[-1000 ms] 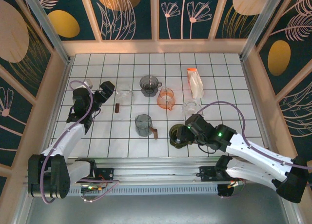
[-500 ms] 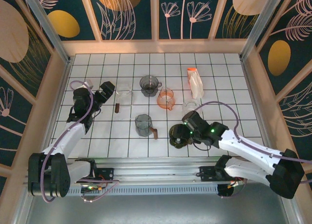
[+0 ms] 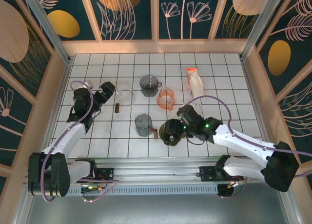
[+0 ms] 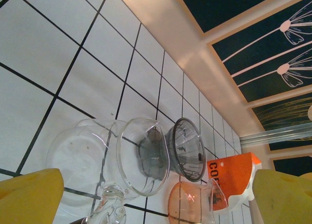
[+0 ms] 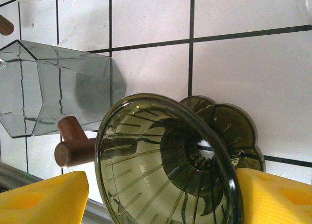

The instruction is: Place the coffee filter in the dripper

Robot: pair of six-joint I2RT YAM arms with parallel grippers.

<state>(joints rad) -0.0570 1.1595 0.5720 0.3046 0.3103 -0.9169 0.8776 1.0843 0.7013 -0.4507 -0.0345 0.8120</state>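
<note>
My right gripper [image 3: 173,132] is open around a dark olive glass dripper [image 3: 169,131], which tilts on its side just right of the grey faceted server [image 3: 144,124]. In the right wrist view the dripper's [image 5: 165,160] ribbed mouth faces the camera between the yellow fingers [image 5: 44,199], and its inside is bare. My left gripper [image 3: 108,90] is open at the left with nothing between its fingers [image 4: 29,194]. It points at a clear glass jug [image 4: 141,155]. The coffee filter is out of view. A white pack with an orange label [image 3: 195,83] lies at the back right.
A grey dripper [image 3: 148,85] and an orange jug [image 3: 165,98] stand mid-table behind the server. A clear jug [image 3: 124,94] stands by the left gripper. The server's wooden handle [image 5: 73,146] sticks out close to the olive dripper. Wooden walls ring the tiled table [image 3: 219,72].
My right gripper has pushed the olive dripper leftward, closer to the grey server. The left arm has not moved.
</note>
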